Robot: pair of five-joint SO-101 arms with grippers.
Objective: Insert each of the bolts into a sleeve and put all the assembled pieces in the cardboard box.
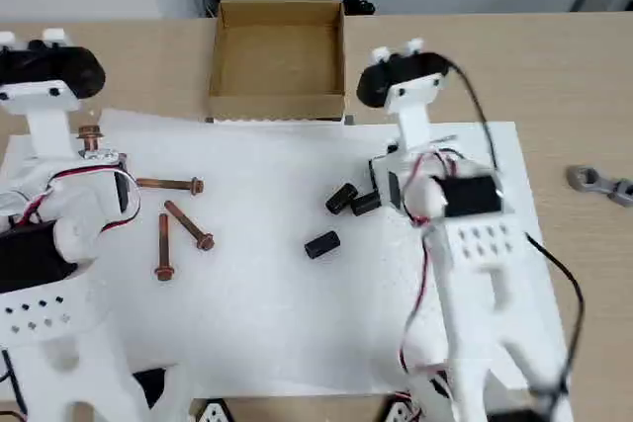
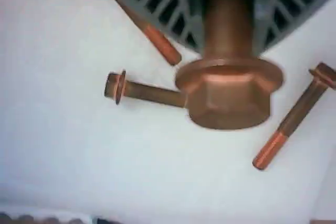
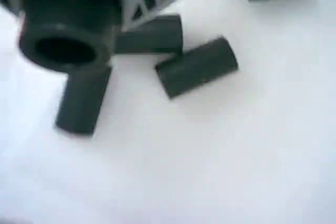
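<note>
One bolt (image 2: 228,93) in left jaws, one sleeve (image 3: 65,45) in right jaws, by wrist views.

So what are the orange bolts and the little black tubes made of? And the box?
The bolts look like metal with a coppery coating: the hex head glints a little. The black sleeves look like matte plastic or rubber, dull and smooth; I can't tell which. The box is plain brown cardboard, dull with thin walls.
</note>
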